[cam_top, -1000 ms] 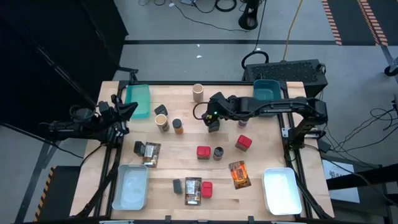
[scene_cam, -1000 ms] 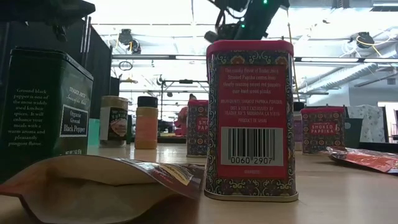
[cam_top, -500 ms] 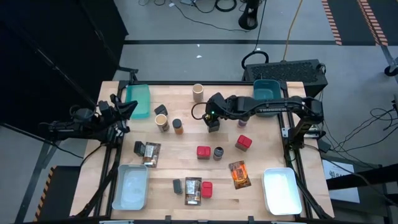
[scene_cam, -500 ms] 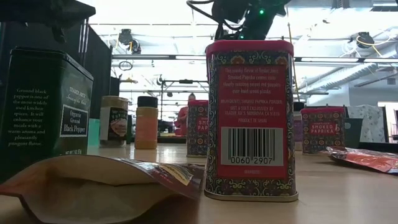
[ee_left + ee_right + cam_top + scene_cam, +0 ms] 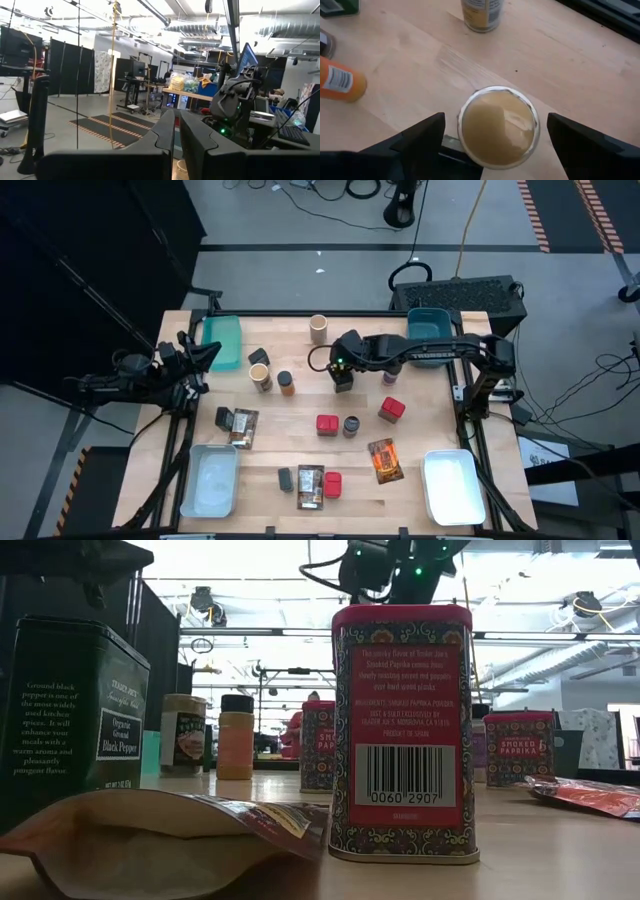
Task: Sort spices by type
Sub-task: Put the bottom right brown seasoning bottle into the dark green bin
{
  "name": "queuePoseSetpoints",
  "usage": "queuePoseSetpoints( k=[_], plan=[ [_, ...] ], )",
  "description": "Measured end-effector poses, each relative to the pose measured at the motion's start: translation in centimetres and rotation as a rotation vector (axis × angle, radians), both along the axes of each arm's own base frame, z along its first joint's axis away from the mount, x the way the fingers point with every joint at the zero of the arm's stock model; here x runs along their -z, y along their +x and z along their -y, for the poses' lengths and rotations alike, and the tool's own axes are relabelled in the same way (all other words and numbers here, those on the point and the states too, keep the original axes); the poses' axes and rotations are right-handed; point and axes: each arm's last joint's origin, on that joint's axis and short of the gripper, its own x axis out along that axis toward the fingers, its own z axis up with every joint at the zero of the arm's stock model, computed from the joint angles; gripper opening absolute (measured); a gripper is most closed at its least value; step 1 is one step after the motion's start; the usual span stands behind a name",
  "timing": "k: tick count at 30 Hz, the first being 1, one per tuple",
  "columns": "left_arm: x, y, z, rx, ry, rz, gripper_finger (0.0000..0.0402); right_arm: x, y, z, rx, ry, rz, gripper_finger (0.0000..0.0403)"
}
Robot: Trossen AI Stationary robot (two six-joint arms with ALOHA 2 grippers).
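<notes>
1. We see our right hand [image 5: 343, 372] reached out over the far middle of the tabletop [image 5: 420, 435], its fingers [image 5: 420, 137] spread wide on either side of a tan round-topped container [image 5: 498, 126]. The container stands upright between them, and neither finger looks to be pressing on it. We judge the spread is there so the hand can drop around the cylinder, or clear it cleanly; we cannot tell which.

2. Our left hand [image 5: 176, 131] waits above the left end of the tabletop, its fingers drawn narrow with only a slit between them and nothing held. It points level across the room, clear of the work.

3. The spices lie scattered, not yet grouped. Tan cylinders stand far off: one [image 5: 319, 329] by the far edge, another [image 5: 261, 377] to the left beside an orange jar [image 5: 287, 384]. Red tins [image 5: 327, 424] sit in the middle, one [image 5: 391, 409] to the right and one [image 5: 333, 484] near the front edge.

4. Printed packets [image 5: 385, 459] lie flat toward the near side, since they cannot stand. Dark tins [image 5: 259, 357] are dotted among them.

5. Four bins sit at the corners: teal [image 5: 222, 343] far left, teal [image 5: 431, 323] far right, clear-white [image 5: 211, 480] near left and clear-white [image 5: 452, 488] near right. That leaves the middle free for reaching, and we judge each bin is meant for one type. The near bins look bare inside.
</notes>
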Motion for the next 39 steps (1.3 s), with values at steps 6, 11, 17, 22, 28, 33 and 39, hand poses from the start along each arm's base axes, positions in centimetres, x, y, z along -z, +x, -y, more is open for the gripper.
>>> queuePoseSetpoints(
  k=[6, 11, 17, 22, 28, 33, 39],
  plan=[
    [0.0, 0.0, 0.0, 0.0, 0.0, 0.0, 0.0029, 0.7, 0.2, 0.9, 0.021, 0.008, -0.012, 0.0338],
    [0.0, 0.0, 0.0, -0.001, 0.0, -0.002, 0.0029, 1.6, 0.7, 0.9, 0.005, 0.045, -0.012, 0.0335],
    [0.1, 0.0, 0.0, -0.007, -0.002, -0.009, 0.0029, 2.3, 0.9, 0.9, 0.013, 0.056, -0.025, 0.0329],
    [0.1, 0.0, 0.0, -0.008, -0.003, -0.009, 0.0029, 2.2, 1.0, 1.0, 0.02, 0.055, -0.014, 0.0311],
    [0.1, 0.0, 0.0, -0.008, -0.003, -0.009, 0.0029, 2.2, 0.9, 1.0, 0.034, 0.06, -0.007, 0.0249],
    [0.1, 0.0, 0.0, -0.008, -0.003, -0.009, 0.0029, 2.2, 0.9, 1.0, 0.039, 0.06, -0.006, 0.0249],
    [0.1, 0.0, 0.0, -0.008, -0.003, -0.008, 0.0029, 1.5, 0.5, 1.2, 0.013, 0.037, -0.016, 0.0249]
  ],
)
